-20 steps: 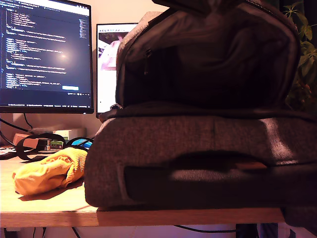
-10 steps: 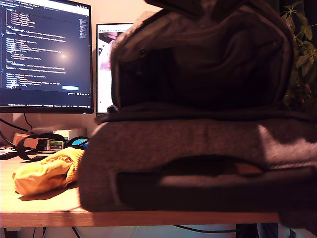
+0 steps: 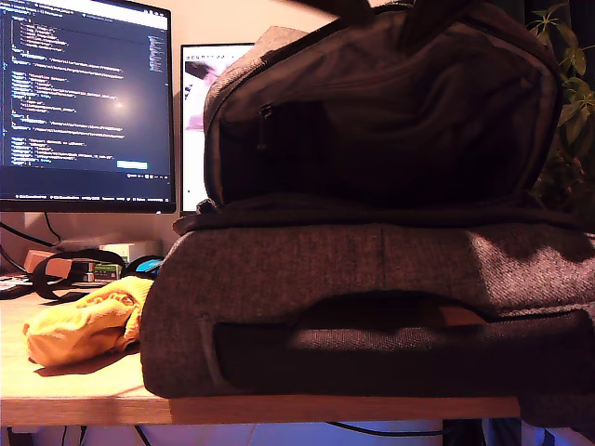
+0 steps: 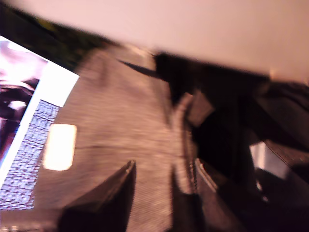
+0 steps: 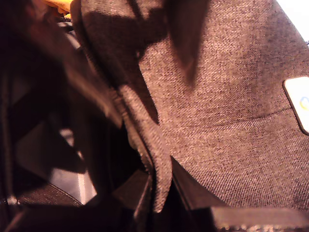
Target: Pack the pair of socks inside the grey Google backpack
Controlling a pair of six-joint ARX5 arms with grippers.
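The grey Google backpack lies on the desk with its main flap raised and the dark inside showing. The pair of socks, a yellow-orange bundle, rests on the desk at the exterior view's left, right against the pack's side. In the first wrist view my first gripper straddles the flap's rim, fingers apart, near a pale tag. My second gripper is shut on the flap's zipper edge. Dark arm parts show above the flap.
A monitor with code and a second screen stand behind the desk. Black straps and small items lie behind the socks. A plant is at the exterior view's right. The desk's front edge runs just below the pack.
The backpack has slid toward the exterior view's left, closer to the socks. The raised flap has tipped and shifted. The socks have stayed put.
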